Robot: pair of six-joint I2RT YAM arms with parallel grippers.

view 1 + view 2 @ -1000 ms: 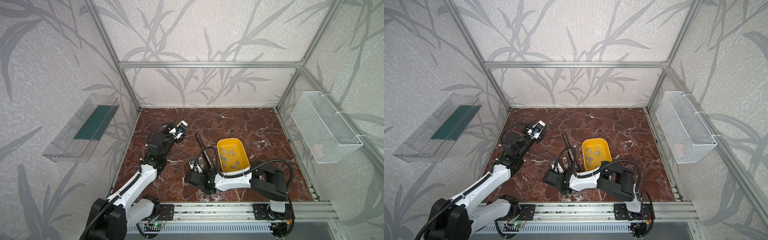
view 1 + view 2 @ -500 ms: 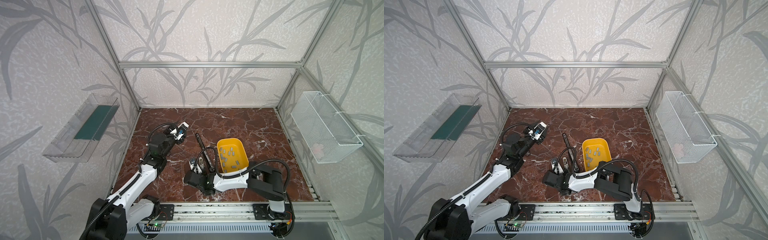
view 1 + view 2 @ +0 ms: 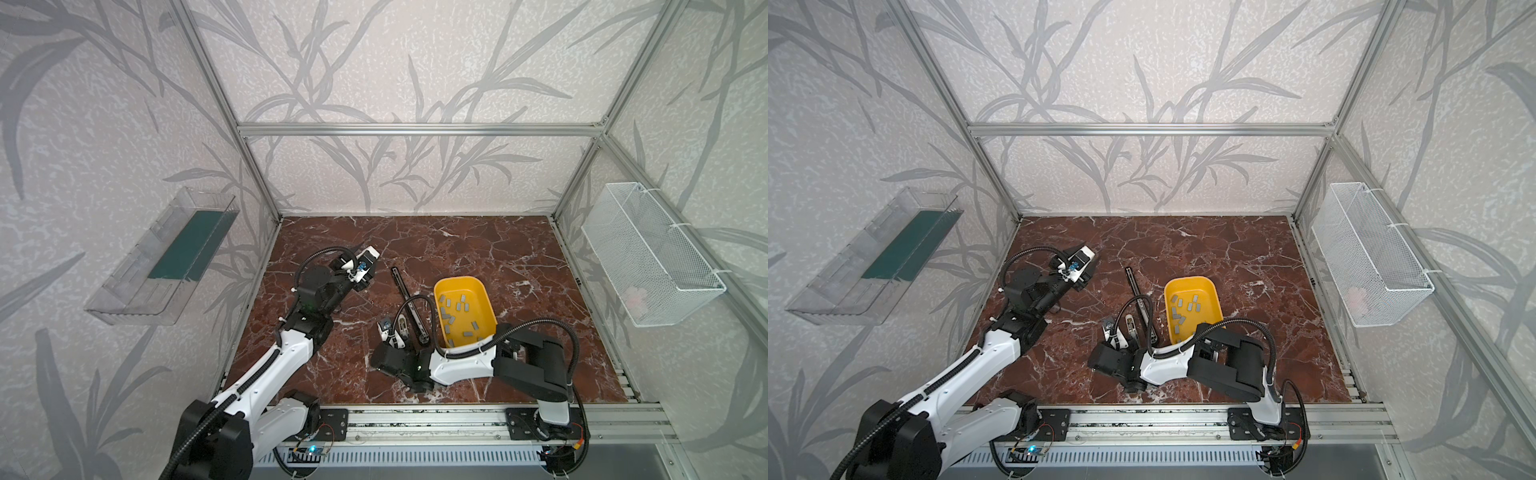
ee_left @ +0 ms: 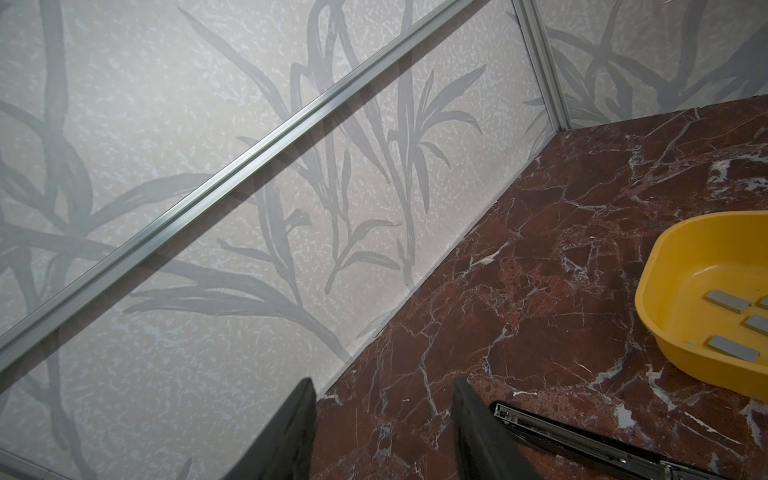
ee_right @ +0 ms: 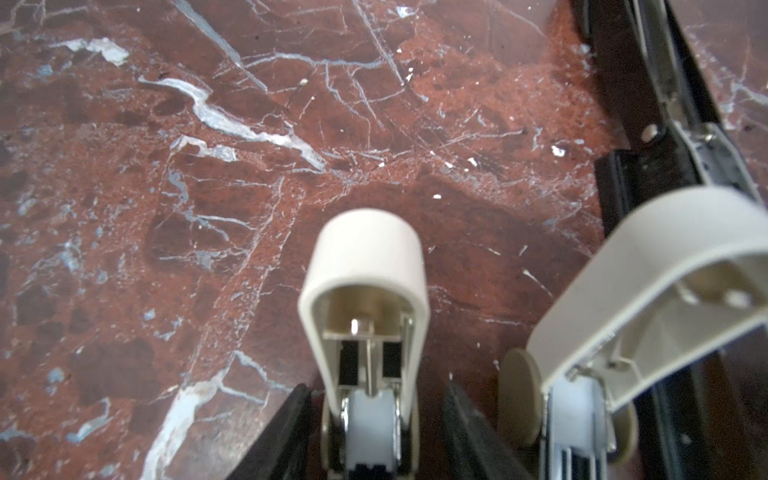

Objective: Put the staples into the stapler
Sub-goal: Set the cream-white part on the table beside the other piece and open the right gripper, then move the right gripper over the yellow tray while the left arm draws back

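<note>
Right wrist view: cream plastic mini stapler (image 5: 365, 257) blurred, hinge end cut off by frame edge. 2nd cream mini stapler (image 5: 665, 241) & long black metal stapler (image 5: 611, 62) also cropped. In a top view, right arm (image 3: 461, 368) hides near end of yellow plastic tray (image 3: 459, 280); pink obj (image 3: 634, 296) in white wire basket (image 3: 648, 249) too small to ID.

I count two cream plastic mini staplers (image 5: 365, 266), one long black metal stapler (image 3: 401, 286), one yellow plastic tray (image 3: 457, 281), roughly fifteen small flat grey metal staple strips (image 4: 725, 301), one white wire basket (image 3: 648, 266), one clear plastic shelf (image 3: 137, 291).
</note>
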